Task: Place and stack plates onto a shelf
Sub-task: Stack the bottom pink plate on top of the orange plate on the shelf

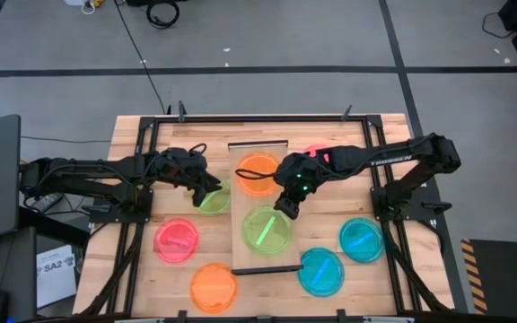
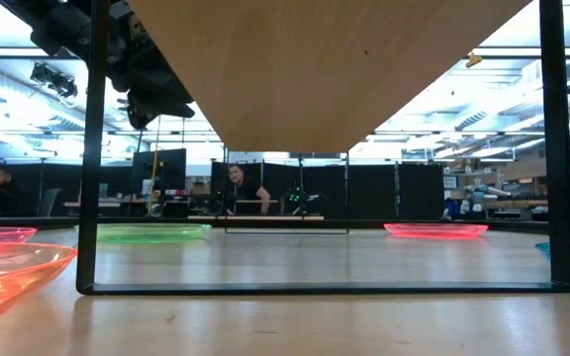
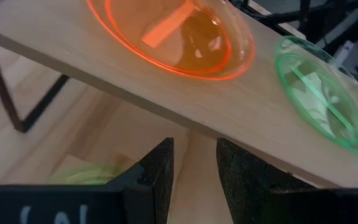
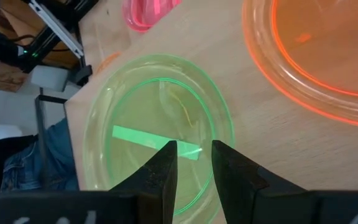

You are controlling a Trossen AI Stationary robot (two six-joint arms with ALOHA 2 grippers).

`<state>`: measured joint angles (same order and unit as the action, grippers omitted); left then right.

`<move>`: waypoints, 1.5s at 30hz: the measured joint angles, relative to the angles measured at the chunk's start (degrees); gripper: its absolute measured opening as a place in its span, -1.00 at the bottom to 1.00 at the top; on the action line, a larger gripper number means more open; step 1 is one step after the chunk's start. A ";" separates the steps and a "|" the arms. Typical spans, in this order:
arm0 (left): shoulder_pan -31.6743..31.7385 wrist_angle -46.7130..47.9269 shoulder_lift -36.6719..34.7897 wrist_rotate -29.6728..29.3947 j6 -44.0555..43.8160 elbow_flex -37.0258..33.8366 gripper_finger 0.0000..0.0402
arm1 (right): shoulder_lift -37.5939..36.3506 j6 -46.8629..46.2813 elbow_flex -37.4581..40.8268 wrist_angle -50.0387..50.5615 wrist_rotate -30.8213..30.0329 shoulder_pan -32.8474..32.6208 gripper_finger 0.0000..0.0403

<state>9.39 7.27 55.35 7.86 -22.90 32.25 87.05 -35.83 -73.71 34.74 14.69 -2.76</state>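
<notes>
At the bottom of the high view, a round translucent orange plastic plate (image 1: 214, 286) lies on the plank-topped wooden counter (image 1: 133, 135), with a cyan blue plate (image 1: 320, 272) right of it by the near end of the long narrow light-wood shelf (image 1: 243, 242). Higher up sit a pink plate (image 1: 177, 240) on the left and a second cyan plate (image 1: 361, 240) on the right. In the centre, on the shelf, a lime green plate (image 1: 267, 229) rests nearer and a second orange plate (image 1: 258, 174) farther, apart from each other. The right hand (image 1: 287, 208) hovers over the green plate's upper right rim, fingers slightly parted, holding nothing. The left hand (image 1: 206, 191), also slightly parted and empty, is just left of the shelf above another green plate (image 1: 214, 199). A pink plate (image 1: 316, 151) peeks out behind the right arm.
</notes>
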 joint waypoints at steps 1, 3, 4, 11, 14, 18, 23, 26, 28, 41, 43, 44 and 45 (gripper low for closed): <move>0.00 0.04 0.00 0.66 0.00 0.00 -0.36 | -0.41 0.05 0.00 0.09 0.01 0.00 -0.48; 0.00 0.06 0.00 1.52 -0.02 0.00 -0.36 | -1.54 0.90 0.00 0.13 -0.02 0.00 -0.48; 0.00 0.05 0.00 1.80 -0.02 0.00 -0.36 | -2.17 1.40 0.00 0.15 -0.02 0.00 -0.48; -0.01 0.04 -0.02 4.02 0.95 0.00 -0.36 | -7.44 4.87 0.00 3.75 -1.24 0.00 -0.48; -0.51 0.09 -0.38 4.02 2.57 0.00 -0.36 | -9.75 5.85 0.00 6.30 -4.27 0.00 -0.48; -2.00 1.63 -0.69 4.00 2.97 0.85 -0.36 | -12.65 6.78 0.00 10.17 -8.34 0.00 -0.48; -4.88 2.14 -0.83 4.02 3.19 3.23 -0.36 | -15.99 8.76 0.00 14.57 -14.23 0.00 -0.48; -6.54 2.73 -1.03 4.02 3.21 5.05 -0.36 | -17.69 9.47 0.00 17.07 -17.64 0.12 -0.48; -7.60 5.61 -1.03 4.02 3.23 6.42 -0.36 | -18.81 9.72 0.00 18.43 -18.95 0.60 -0.48; -13.94 34.57 -1.03 -2.40 3.64 10.71 -0.36 | -22.86 14.94 2.69 21.57 -21.29 9.16 -0.48; -14.68 38.15 -1.01 -2.79 2.17 10.23 -0.36 | -23.31 15.18 4.71 21.09 -21.28 10.72 -0.48; -15.09 39.74 -1.01 -2.91 1.28 10.02 -0.36 | -23.60 15.21 5.89 21.04 -21.28 11.48 -0.48; -15.44 40.70 -1.01 -2.95 0.72 9.73 -0.36 | -23.77 15.11 6.99 21.12 -21.26 12.18 -0.48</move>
<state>-6.05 47.97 54.35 4.91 -22.18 41.98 63.28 -20.72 -66.72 55.86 -6.57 9.42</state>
